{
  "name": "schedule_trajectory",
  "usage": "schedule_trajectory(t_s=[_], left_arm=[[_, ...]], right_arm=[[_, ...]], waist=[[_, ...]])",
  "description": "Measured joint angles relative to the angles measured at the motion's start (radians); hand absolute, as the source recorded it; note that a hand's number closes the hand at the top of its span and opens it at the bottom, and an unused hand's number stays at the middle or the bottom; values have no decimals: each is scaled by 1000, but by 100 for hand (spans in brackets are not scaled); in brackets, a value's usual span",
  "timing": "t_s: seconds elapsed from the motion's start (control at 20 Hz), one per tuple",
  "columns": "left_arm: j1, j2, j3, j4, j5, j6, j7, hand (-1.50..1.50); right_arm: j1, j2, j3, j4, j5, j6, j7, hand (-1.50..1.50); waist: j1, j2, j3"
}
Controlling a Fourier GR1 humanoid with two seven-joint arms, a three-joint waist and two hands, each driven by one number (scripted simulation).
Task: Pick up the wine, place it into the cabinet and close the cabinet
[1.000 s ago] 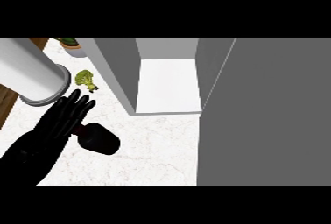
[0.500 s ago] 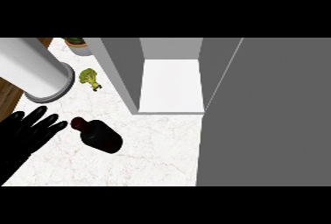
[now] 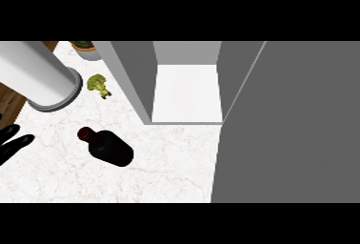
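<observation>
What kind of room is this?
Most likely a kitchen. There is a marble counter with an open cabinet on it, a dark wine bottle and a piece of broccoli.

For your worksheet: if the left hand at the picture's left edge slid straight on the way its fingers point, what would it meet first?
The left hand points up and right. Judging by that line, its fingers would probably meet the white cylinder first, passing above the wine bottle. Heights are unclear from this steep view.

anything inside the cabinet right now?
The cabinet stands open and the visible part of its white floor is bare. The wine bottle lies on the counter outside it. The door and side walls hide the rest of the interior.
</observation>
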Motion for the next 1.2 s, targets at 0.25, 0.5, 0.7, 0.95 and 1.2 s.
schedule_trajectory(t_s=[0.25, 0.5, 0.7, 0.95, 1.2], left_arm=[[-36, 11, 24, -6, 27, 35, 53, -150], [-60, -9, 18, -20, 5, 70, 91, -150], [-81, -35, 9, -6, -29, 89, 110, -150], [-97, -94, -11, 23, -113, 99, 107, -150], [-143, -136, -24, 83, -194, 100, 102, -150]], right_arm=[[-112, -8, -12, -8, 9, -52, 131, -150], [-213, -28, -50, -11, 14, -79, 224, -150], [-256, -36, -66, -18, 14, -92, 281, -150], [-330, -42, -53, -15, 31, -121, 345, -150], [-352, -55, -73, -19, 31, -118, 362, -150]], waist=[[-2, 0, 0], [-3, 0, 0], [-7, 0, 0], [-6, 0, 0], [-9, 0, 0]])
